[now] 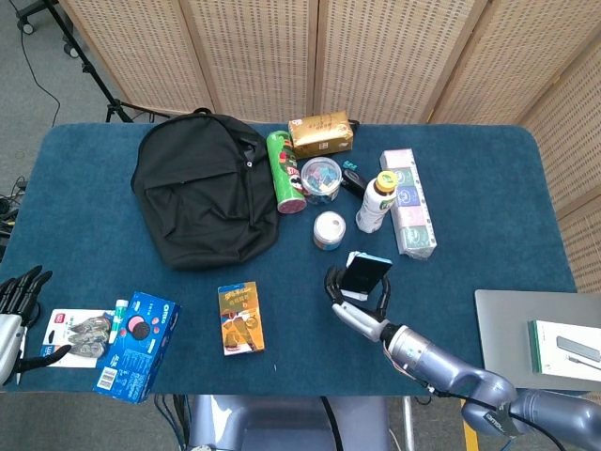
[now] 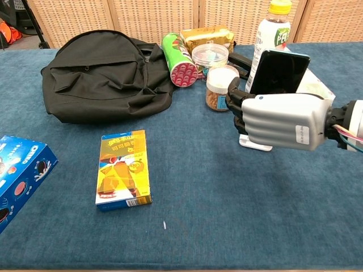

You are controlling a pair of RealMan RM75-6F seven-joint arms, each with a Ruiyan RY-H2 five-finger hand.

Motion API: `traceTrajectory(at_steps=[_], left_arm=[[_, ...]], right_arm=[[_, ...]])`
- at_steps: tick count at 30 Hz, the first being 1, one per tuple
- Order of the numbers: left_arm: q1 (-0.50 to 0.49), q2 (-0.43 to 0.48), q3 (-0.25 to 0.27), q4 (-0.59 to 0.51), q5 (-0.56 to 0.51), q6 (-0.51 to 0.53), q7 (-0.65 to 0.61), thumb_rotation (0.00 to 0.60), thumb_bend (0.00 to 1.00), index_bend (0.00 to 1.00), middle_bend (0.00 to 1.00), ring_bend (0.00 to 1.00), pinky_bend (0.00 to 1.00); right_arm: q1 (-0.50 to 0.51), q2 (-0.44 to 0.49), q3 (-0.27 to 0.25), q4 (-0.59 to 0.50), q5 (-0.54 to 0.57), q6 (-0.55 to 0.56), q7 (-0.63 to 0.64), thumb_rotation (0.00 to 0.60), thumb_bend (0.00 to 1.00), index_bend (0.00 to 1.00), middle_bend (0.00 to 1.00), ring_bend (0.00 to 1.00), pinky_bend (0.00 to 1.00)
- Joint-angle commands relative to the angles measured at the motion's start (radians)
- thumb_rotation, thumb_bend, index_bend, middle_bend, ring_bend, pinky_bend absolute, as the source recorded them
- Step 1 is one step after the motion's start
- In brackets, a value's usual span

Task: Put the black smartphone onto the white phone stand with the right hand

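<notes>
The black smartphone (image 2: 278, 71) stands tilted, held in my right hand (image 2: 279, 120), whose fingers curl around its lower part. In the head view the smartphone (image 1: 364, 273) rises from the right hand (image 1: 361, 308) near the table's front middle. The white phone stand (image 2: 256, 141) shows only as a base plate under the hand; the rest is hidden, so I cannot tell whether the phone touches it. My left hand (image 1: 17, 310) hangs off the table's front left corner, fingers spread and holding nothing.
A black backpack (image 1: 200, 195) lies at back left. A green chip can (image 2: 178, 59), small jars (image 2: 219, 86), a bottle (image 2: 274, 25) and boxes crowd behind the stand. A yellow snack box (image 2: 122, 169) and a blue cookie box (image 1: 138, 345) lie front left. A laptop (image 1: 535, 338) sits at right.
</notes>
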Motion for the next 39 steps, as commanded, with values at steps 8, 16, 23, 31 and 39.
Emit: traceTrajectory(at_steps=[8,16,23,31,39], left_arm=[[-0.002,0.0,0.003,-0.002,0.001,-0.006,0.0,0.6,0.0,0.0,0.0,0.0,0.0],[-0.004,0.002,0.005,-0.002,0.005,-0.008,-0.003,0.6,0.0,0.0,0.0,0.0,0.0],[-0.003,0.002,0.004,-0.001,0.004,-0.005,-0.008,0.6,0.0,0.0,0.0,0.0,0.0],[-0.005,0.002,0.005,-0.002,0.002,-0.01,-0.005,0.6,0.0,0.0,0.0,0.0,0.0],[-0.005,0.005,0.007,-0.003,0.005,-0.012,-0.01,0.6,0.0,0.0,0.0,0.0,0.0]], right_arm=[[-0.005,-0.002,-0.015,0.012,0.01,0.003,-0.021,0.6,0.36,0.59,0.39,0.23,0.26],[0.004,-0.001,-0.034,0.011,-0.003,-0.005,-0.012,0.6,0.36,0.59,0.39,0.23,0.26],[0.009,-0.01,-0.044,0.027,-0.025,0.004,0.012,0.6,0.36,0.58,0.36,0.22,0.21],[0.014,-0.023,-0.044,0.038,-0.047,0.017,0.032,0.6,0.36,0.51,0.28,0.15,0.15],[0.007,-0.016,-0.029,0.028,-0.019,0.014,0.023,0.6,0.34,0.42,0.13,0.0,0.06]])
